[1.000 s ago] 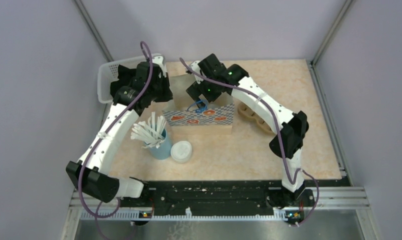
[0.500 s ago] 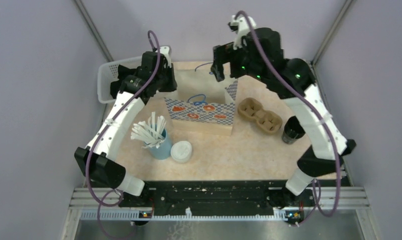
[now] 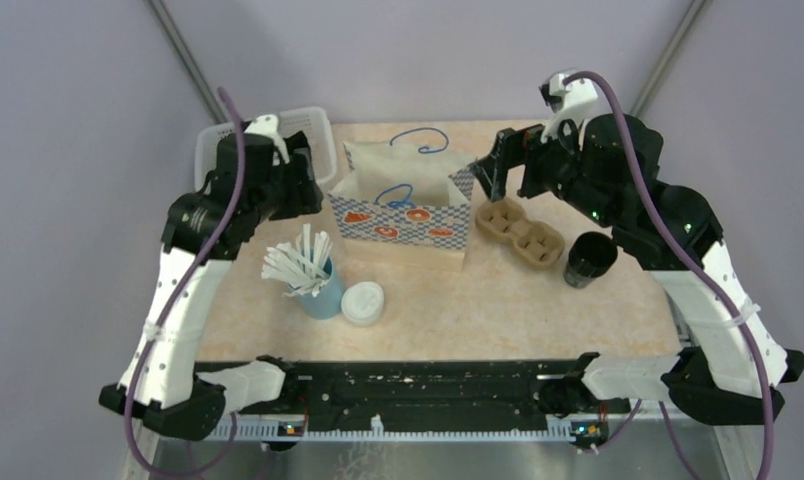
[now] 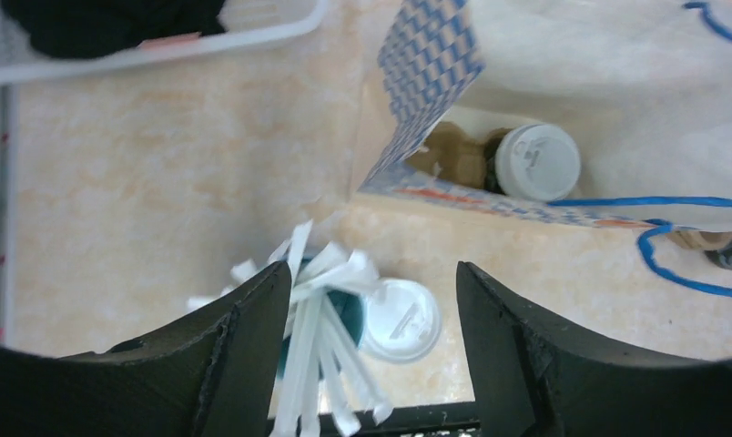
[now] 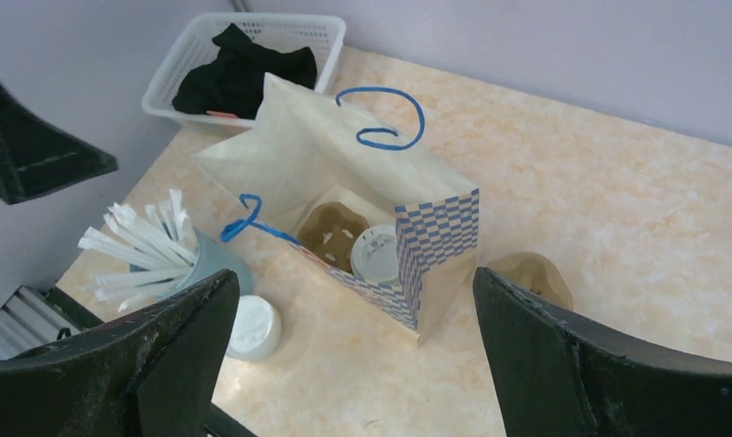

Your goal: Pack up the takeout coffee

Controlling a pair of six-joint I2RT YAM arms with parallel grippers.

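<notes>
Presently, the takeout coffee (image 5: 375, 253) stands inside the paper bag (image 3: 398, 228), and only its greyish-white lid shows from above. It sits at the bag's right-hand end, just beside a brown cardboard well (image 5: 330, 232) that is also inside the bag. Whether the cup is seated in that insert cannot be told.

The bag stands upright and open toward the far edge of the table (image 3: 538, 310), about midway between the left and right edges. Its blue cord handles are loose.

The left gripper (image 4: 371, 273) is held above the table to the left of the bag, with its jaws spread and nothing between them. The right gripper (image 5: 355, 276) is raised above the far right part of the table, to the right of the bag. Its jaws are wide apart and it holds nothing.

Other items noted:
- A white basket (image 3: 218, 150) with black cloth in it sits at the far left corner.
- A light blue cup of white straws (image 3: 313, 285) stands between the bag and the near edge, left of centre.
- A loose white lid (image 3: 364, 302) lies just beside the straw cup, on its right.
- A cardboard cup carrier (image 3: 521, 230) lies just beside the bag's right end.
- A lidless black cup (image 3: 589, 258) stands just beside the carrier, toward the right edge.
</notes>
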